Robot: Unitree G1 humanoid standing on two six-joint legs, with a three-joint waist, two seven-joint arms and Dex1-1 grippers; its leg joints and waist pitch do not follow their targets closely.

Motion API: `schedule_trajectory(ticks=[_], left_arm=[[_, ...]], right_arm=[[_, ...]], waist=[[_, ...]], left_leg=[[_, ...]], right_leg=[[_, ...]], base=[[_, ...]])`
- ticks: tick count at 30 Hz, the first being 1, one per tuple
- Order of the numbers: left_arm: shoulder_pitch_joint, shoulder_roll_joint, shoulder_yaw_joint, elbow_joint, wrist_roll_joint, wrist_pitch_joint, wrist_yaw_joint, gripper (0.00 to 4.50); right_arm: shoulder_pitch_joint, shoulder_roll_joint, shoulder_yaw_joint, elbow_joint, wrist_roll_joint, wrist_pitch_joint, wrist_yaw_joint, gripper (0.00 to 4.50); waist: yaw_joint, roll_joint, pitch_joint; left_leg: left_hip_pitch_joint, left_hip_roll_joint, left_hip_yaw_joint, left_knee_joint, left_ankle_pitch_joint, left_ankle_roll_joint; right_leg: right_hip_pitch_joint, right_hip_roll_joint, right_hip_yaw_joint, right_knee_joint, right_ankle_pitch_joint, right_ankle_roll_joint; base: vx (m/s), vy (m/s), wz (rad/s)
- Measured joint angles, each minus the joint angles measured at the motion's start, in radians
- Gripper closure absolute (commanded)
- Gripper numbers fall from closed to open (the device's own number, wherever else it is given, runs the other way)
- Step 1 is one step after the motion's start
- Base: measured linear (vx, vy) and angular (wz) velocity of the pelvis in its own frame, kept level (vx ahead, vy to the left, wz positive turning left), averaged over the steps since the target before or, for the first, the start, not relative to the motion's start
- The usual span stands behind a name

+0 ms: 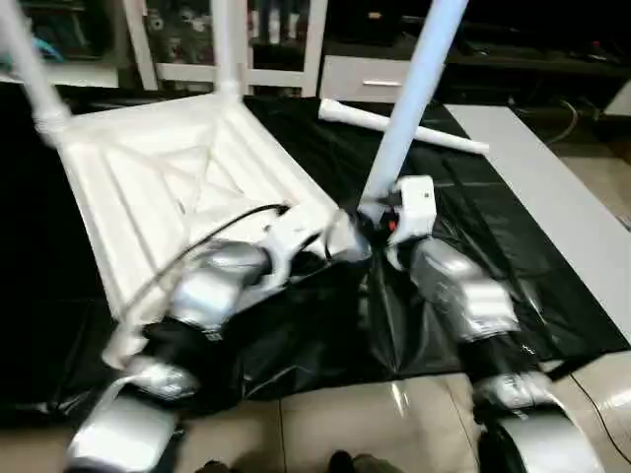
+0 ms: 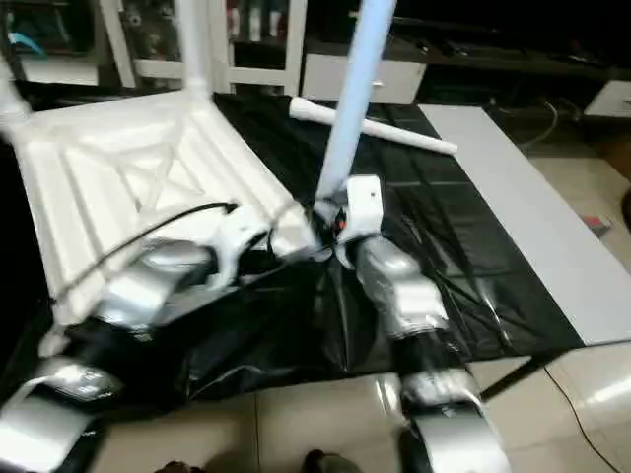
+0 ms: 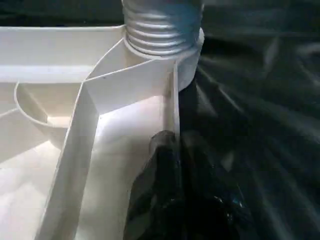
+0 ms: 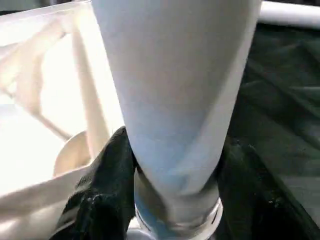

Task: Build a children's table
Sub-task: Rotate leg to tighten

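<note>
Inverted white plastic X-ribbed tabletop (image 1: 187, 187) lay on black sheet (image 1: 513, 256), three legs standing in corner sockets. Right claw (image 4: 175, 190) pinched third white tapered tube leg (image 1: 414, 99) nr its socket; left claw (image 3: 165, 190), pressed together, gripped top's rim. Fourth white tube leg (image 1: 404, 126) lay loose behind, still to fit.

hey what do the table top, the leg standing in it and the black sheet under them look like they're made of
Table top: white moulded plastic, judging by thin ribs. Leg: likely smooth plastic tube, threaded at its base. Black sheet: thin glossy plastic film, creased and shiny.
</note>
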Motion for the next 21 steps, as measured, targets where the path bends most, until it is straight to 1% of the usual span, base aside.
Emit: schedule_trajectory(ticks=[3, 5, 8, 9, 10, 11, 13, 14, 15, 17, 19, 21], left_arm=[[-0.014, -0.018, 0.0, 0.019, 0.009, 0.001, 0.04, 4.5], [-0.015, -0.018, 0.001, 0.019, 0.011, 0.001, 0.043, 4.5], [-0.017, -0.016, 0.001, 0.022, 0.015, 0.0, 0.045, 4.5], [-0.018, -0.013, 0.001, 0.022, 0.016, -0.001, 0.045, 4.5], [-0.018, -0.008, 0.001, 0.022, 0.015, -0.001, 0.043, 4.5], [-0.018, -0.004, 0.001, 0.02, 0.014, -0.001, 0.038, 4.5], [-0.018, 0.001, 0.001, 0.017, 0.009, -0.001, 0.034, 4.5], [-0.018, 0.006, 0.001, 0.015, 0.007, -0.001, 0.026, 4.5], [-0.017, 0.01, 0.0, 0.011, 0.005, -0.002, 0.014, 4.5], [-0.004, 0.037, -0.007, -0.01, -0.007, -0.017, -0.035, 4.5], [0.009, 0.056, -0.007, -0.035, -0.018, -0.018, -0.074, 4.5], [0.026, 0.081, -0.011, -0.062, -0.03, -0.026, -0.126, 4.5]], right_arm=[[-0.034, 0.024, -0.012, 0.05, -0.008, -0.032, -0.051, 2.56], [-0.036, 0.031, -0.018, 0.064, -0.015, -0.054, -0.049, 2.56], [-0.041, 0.033, -0.027, 0.089, -0.02, -0.086, -0.024, 2.56], [-0.04, 0.03, -0.028, 0.089, -0.02, -0.087, -0.005, 2.0], [-0.036, 0.023, -0.028, 0.083, -0.019, -0.086, 0.016, 2.0], [-0.025, 0.013, -0.029, 0.07, -0.01, -0.086, 0.046, 1.86], [-0.006, 0.009, -0.029, 0.043, 0.012, -0.085, 0.082, 1.77], [0.002, 0.006, -0.029, 0.032, 0.016, -0.085, 0.096, 1.52], [0.018, -0.008, -0.024, 0.003, 0.019, -0.074, 0.121, 1.52], [0.063, -0.053, 0.001, -0.075, 0.033, -0.032, 0.216, 1.42], [0.092, -0.095, 0.023, -0.132, 0.046, 0.0, 0.284, 1.1], [0.125, -0.167, 0.054, -0.195, 0.05, 0.031, 0.372, 0.97]], waist=[[-0.001, 0.0, 0.0], [-0.001, 0.0, 0.0], [-0.002, 0.0, 0.0], [-0.002, 0.0, 0.001], [-0.001, 0.0, 0.001], [0.001, 0.001, 0.001], [0.001, 0.001, 0.002], [0.003, 0.002, 0.002], [0.006, 0.002, 0.003], [0.013, 0.004, 0.004], [0.019, 0.006, 0.006], [0.026, 0.007, 0.006]], left_leg=[[0.0, -0.001, 0.0, -0.002, 0.0, 0.0], [0.0, -0.001, 0.0, -0.004, 0.0, 0.0], [0.0, -0.001, 0.002, -0.004, 0.0, 0.0], [0.0, -0.002, 0.002, -0.004, 0.0, 0.0], [-0.001, -0.002, 0.002, -0.004, 0.0, 0.0], [-0.001, -0.002, 0.003, -0.006, 0.0, 0.0], [0.0, -0.002, 0.004, -0.009, 0.0, 0.0], [0.0, -0.002, 0.005, -0.012, 0.0, 0.0], [-0.001, -0.002, 0.005, -0.013, 0.0, 0.0], [0.0, -0.001, 0.007, -0.017, 0.0, 0.0], [0.0, -0.001, 0.007, -0.018, 0.0, 0.0], [0.001, -0.001, 0.008, -0.018, 0.0, 0.0]], right_leg=[[0.0, 0.0, 0.0, -0.006, 0.0, 0.0], [0.0, 0.0, 0.0, -0.011, 0.0, 0.0], [0.0, 0.0, 0.002, -0.011, 0.0, 0.0], [-0.001, 0.0, 0.002, -0.011, 0.0, 0.0], [-0.002, 0.0, 0.002, -0.011, 0.0, 0.0], [-0.002, 0.0, 0.002, -0.011, 0.0, 0.0], [-0.004, 0.0, 0.003, -0.011, 0.0, -0.001], [-0.005, 0.0, 0.003, -0.011, 0.001, -0.001], [-0.006, 0.0, 0.003, -0.011, 0.001, -0.002], [-0.006, 0.001, 0.004, -0.01, 0.003, -0.005], [-0.007, 0.001, 0.004, -0.008, 0.007, -0.011], [-0.007, 0.001, 0.005, -0.006, 0.014, -0.013]], base=[[0.0, 0.0, 0.0], [0.0, 0.0, 0.0], [0.0, 0.0, 0.0], [0.0, 0.0, 0.0], [0.0, 0.0, 0.0], [0.0, 0.0, 0.0], [0.0, 0.0, 0.0], [0.0, 0.0, 0.0], [0.0, 0.0, 0.0], [0.0, 0.0, 0.0], [0.0, 0.0, 0.0], [0.0, 0.0, 0.0]])
